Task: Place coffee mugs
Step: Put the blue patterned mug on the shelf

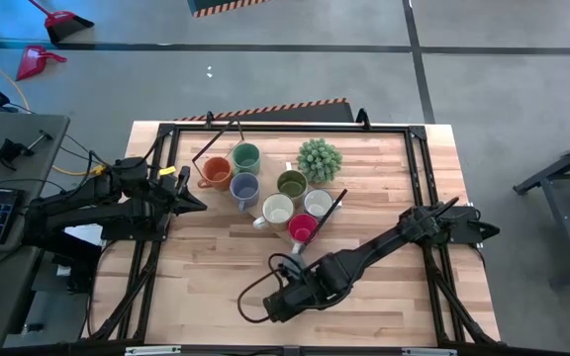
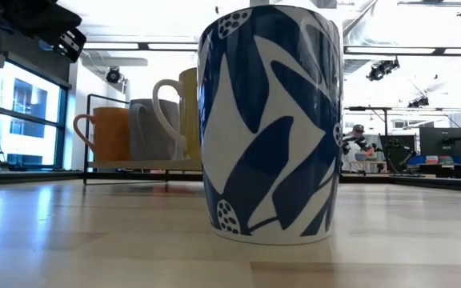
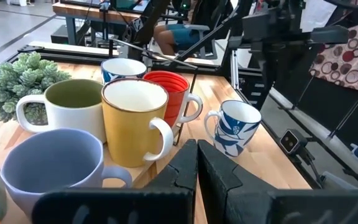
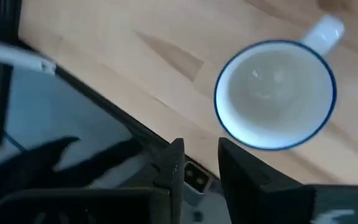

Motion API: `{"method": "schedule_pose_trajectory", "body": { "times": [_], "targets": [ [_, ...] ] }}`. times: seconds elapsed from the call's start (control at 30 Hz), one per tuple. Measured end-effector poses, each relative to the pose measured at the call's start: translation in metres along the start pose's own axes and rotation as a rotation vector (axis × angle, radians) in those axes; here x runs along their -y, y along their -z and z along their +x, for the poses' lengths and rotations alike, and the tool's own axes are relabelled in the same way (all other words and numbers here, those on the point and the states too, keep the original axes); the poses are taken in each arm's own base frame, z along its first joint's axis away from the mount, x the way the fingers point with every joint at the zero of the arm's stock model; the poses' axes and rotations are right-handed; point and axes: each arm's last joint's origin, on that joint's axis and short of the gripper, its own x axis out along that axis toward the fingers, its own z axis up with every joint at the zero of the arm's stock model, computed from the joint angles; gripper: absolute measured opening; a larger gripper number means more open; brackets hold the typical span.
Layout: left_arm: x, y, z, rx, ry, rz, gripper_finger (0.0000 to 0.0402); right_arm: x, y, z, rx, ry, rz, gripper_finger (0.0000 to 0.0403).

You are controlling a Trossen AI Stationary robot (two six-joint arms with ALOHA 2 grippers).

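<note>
A white mug with a blue leaf pattern (image 2: 270,120) stands upright on the wooden table near its front edge, apart from the other mugs (image 3: 235,127). My right gripper (image 4: 194,162) hovers above and beside it, open, pointing steeply down, with nothing between its fingers; the mug's blue rim (image 4: 275,93) shows from above. In the high view the right arm (image 1: 344,267) hides this mug. Several mugs, among them orange (image 1: 216,173), blue-grey (image 1: 244,188), red (image 1: 303,229) and yellow (image 3: 135,118), stand together on a black wire rack (image 1: 201,148). My left gripper (image 3: 197,162) waits shut at the table's left side (image 1: 191,203).
A spiky green potted plant (image 1: 319,158) stands at the far side of the mug group. Black frame rails (image 1: 419,168) run along the table's edges. Bare wood lies between the mug group and the front edge, on the left (image 1: 206,267).
</note>
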Motion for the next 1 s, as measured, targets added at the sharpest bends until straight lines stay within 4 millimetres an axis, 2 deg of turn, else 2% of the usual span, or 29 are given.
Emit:
{"method": "schedule_pose_trajectory", "body": {
  "times": [0.13, 0.4, 0.53, 0.67, 0.83, 1.0],
  "targets": [
    [0.000, 0.000, 0.000, 0.000, 0.000, -0.001, 0.0000, 0.000, -0.001, 0.000, -0.045, -0.004, -0.220, 0.0076],
    [0.000, 0.000, 0.000, 0.000, 0.000, -0.015, 0.0000, 0.004, -0.011, 0.001, -0.164, 0.006, -0.495, 0.0076],
    [0.000, -0.001, 0.000, 0.013, -0.004, -0.048, 0.0000, 0.014, -0.018, 0.001, -0.257, 0.073, -0.541, 0.0083],
    [-0.001, -0.001, 0.000, 0.016, -0.044, -0.050, 0.0000, 0.016, -0.022, 0.001, -0.277, 0.088, -0.594, 0.0108],
    [-0.002, -0.001, 0.000, 0.018, -0.067, -0.050, 0.0000, 0.015, -0.023, 0.003, -0.223, 0.095, -0.666, 0.0139],
    [-0.002, -0.001, 0.000, 0.018, -0.066, -0.050, 0.0000, 0.013, -0.019, 0.015, -0.180, 0.107, -0.707, 0.0145]
  ]
}}
